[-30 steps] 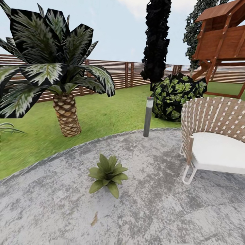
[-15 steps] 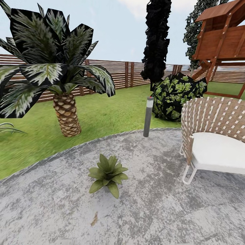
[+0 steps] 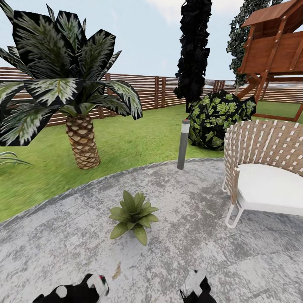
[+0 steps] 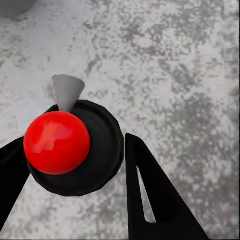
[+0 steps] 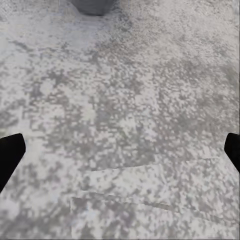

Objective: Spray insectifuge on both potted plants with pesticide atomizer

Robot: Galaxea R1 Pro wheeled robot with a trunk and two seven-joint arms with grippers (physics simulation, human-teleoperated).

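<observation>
Atomizer (image 4: 75,145) sits upright between the left tool's (image 4: 75,185) fingers, clamped so its grey nozzle points outward over the patio (image 4: 180,65); the right tool (image 5: 120,150) hangs open and empty; one potted plant (image 3: 134,215) waits ahead

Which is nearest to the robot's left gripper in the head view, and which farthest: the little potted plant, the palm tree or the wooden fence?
Measured from the left gripper at the bottom of the head view:
1. The potted plant, just ahead on the stone patio.
2. The palm tree, farther off on the lawn, to the left.
3. The wooden fence, at the garden's back edge.
</observation>
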